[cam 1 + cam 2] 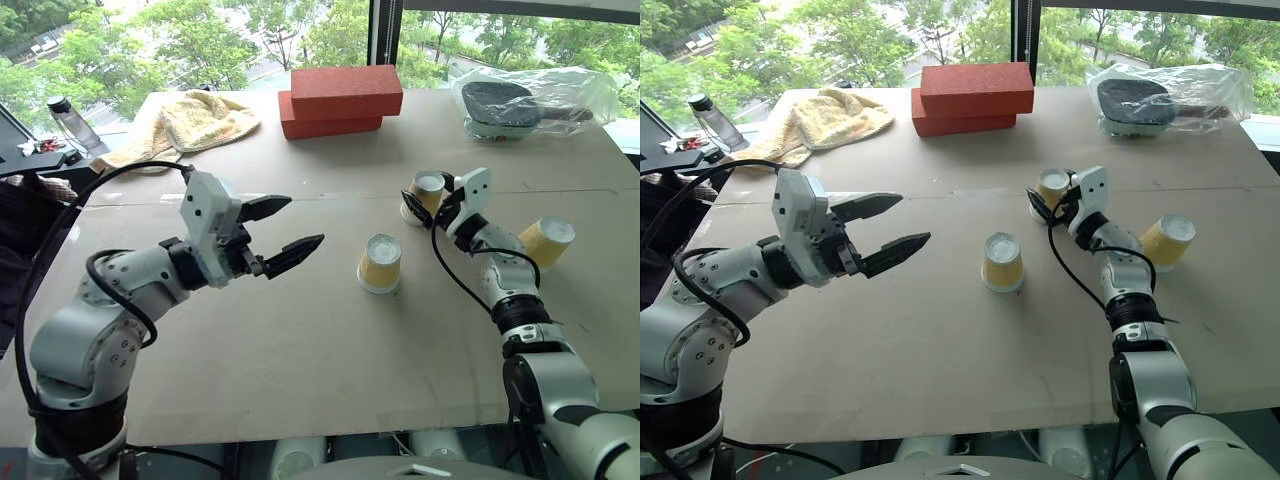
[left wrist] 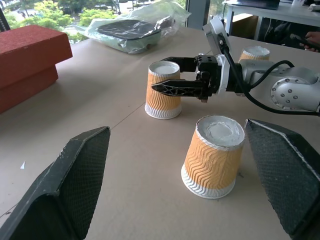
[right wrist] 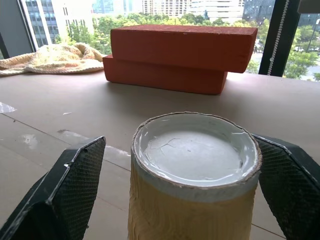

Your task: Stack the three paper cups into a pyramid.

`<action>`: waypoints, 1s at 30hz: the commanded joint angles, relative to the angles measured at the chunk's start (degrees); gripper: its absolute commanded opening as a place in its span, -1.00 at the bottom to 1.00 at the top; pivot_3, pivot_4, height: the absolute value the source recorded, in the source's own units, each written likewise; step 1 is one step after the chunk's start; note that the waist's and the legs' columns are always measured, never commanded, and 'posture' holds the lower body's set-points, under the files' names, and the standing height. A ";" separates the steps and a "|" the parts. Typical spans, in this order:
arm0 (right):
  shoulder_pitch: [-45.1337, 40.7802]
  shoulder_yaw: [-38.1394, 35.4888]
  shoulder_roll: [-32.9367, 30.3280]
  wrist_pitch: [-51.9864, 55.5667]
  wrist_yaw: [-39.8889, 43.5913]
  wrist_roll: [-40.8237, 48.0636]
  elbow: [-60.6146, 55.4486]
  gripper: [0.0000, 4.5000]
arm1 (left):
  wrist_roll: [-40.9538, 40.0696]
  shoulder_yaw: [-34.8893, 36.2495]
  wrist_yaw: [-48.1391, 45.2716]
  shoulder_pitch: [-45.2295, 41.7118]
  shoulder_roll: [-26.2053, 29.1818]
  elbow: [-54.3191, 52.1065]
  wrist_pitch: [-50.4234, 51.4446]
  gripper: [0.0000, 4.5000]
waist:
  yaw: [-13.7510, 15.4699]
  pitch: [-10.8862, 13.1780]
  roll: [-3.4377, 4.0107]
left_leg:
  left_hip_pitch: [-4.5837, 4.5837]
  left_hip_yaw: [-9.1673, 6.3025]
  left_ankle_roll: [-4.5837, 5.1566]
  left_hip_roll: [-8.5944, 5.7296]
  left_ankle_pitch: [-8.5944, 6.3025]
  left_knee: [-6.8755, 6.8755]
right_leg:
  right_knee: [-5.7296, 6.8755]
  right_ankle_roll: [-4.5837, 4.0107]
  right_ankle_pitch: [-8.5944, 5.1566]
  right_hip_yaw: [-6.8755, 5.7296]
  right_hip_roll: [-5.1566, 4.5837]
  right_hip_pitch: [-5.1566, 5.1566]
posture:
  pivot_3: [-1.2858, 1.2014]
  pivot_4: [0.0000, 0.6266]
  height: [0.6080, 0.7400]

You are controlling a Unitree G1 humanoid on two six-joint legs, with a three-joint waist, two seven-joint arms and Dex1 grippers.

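Three yellow-orange paper cups stand base up on the tan table (image 1: 300, 340). One cup (image 1: 380, 263) is at the middle, another cup (image 1: 547, 241) sits to the right beyond my right forearm. The third cup (image 3: 192, 170) stands between the fingers of my right gripper (image 3: 177, 142), which is open, with a gap on the left side of the cup. My left gripper (image 1: 305, 221) hovers open above the table, left of the middle cup (image 2: 213, 155), with nothing between its fingers.
Two stacked red bricks (image 1: 340, 100) lie at the back centre. A yellow towel (image 1: 190, 120) is at the back left, a clear bottle (image 1: 70, 122) beside the table's left edge. A plastic bag with a dark object (image 1: 530, 100) sits at the back right.
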 commanded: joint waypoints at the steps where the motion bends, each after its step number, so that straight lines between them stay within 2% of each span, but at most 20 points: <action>1: -1.66 -0.75 0.15 -1.14 1.07 1.00 -0.55 0.75 | -0.89 -0.45 0.02 -1.20 0.99 -1.51 -0.73 1.00 | 0.01 0.00 0.00 | 0.00 0.00 0.00 0.00 0.00 0.00 | 0.00 0.00 0.00 0.00 0.00 0.00 | 0.03 -0.52 0.85; 2: -1.57 -0.70 0.08 -0.89 1.46 1.12 -0.69 0.62 | -1.12 -0.74 -0.34 -1.22 1.12 -1.70 -0.83 1.00 | 0.00 0.00 0.00 | 0.00 0.00 0.00 0.00 0.00 0.00 | 0.00 0.00 0.00 0.01 0.00 0.00 | 0.03 -0.52 0.85; 5: -1.38 -0.81 -0.11 -0.75 1.92 1.18 -1.04 -0.04 | -1.13 -1.34 -1.42 -1.23 1.65 -1.81 -1.35 1.00 | 0.00 0.00 0.00 | 0.00 0.02 0.00 0.00 0.00 -0.02 | -0.01 0.00 0.00 0.03 0.00 0.00 | 0.03 -0.52 0.85; 9: -0.31 -1.05 -0.93 -0.02 3.04 1.89 -4.12 -0.05 | -1.16 -2.29 -2.86 -1.34 2.30 -1.89 -1.81 1.00 | 0.00 0.01 0.01 | 0.00 0.02 0.00 0.00 0.00 -0.02 | -0.01 0.00 0.00 0.04 -0.01 -0.01 | 0.03 -0.52 0.85; 14: 5.86 -1.18 -4.36 5.08 5.74 4.21 -15.80 -0.05 | -3.88 -2.64 -5.71 -1.86 3.20 -2.93 -1.84 1.00 | 0.30 0.03 0.01 | -0.06 -0.02 0.00 0.00 0.00 -0.05 | -0.06 0.00 0.00 -0.01 -0.05 -0.02 | 0.03 -0.52 0.85; 18: 21.70 -1.62 -9.84 17.42 13.59 15.95 -39.16 -0.05 | -3.30 -4.39 -9.67 -3.09 3.85 -1.86 -4.58 1.00 | 0.70 0.03 0.01 | -0.14 -0.13 0.00 -0.02 0.00 -0.06 | -0.13 0.00 0.00 -0.02 -0.07 -0.01 | 0.03 -0.52 0.85; 21: 29.17 -1.79 -12.63 21.93 13.21 18.26 -48.19 -0.05 | -3.56 -5.01 -13.63 -2.99 4.65 -0.92 -6.73 1.00 | 0.33 0.06 0.06 | -0.18 -0.19 0.00 -0.02 -0.01 -0.10 | -0.18 0.00 0.00 -0.02 -0.04 -0.01 | 0.03 -0.52 0.85; 26: 36.96 1.52 -14.07 25.04 13.30 18.31 -57.48 -0.05 | -3.02 -6.37 -18.72 -3.34 6.63 0.58 -8.30 1.00 | -0.22 0.08 0.04 | 0.19 0.06 0.16 0.01 -0.10 -0.17 | 0.02 -0.01 0.00 0.17 0.04 0.05 | 0.03 -0.52 0.85; 30: 36.85 3.59 -11.53 22.68 10.75 15.21 -56.99 -0.05 | -0.94 -8.40 -21.12 -3.28 7.84 1.97 -10.04 1.00 | 0.11 0.09 0.03 | 0.16 0.05 0.14 0.00 -0.08 -0.17 | -0.01 -0.02 -0.01 0.14 0.15 0.02 | 0.03 -0.52 0.85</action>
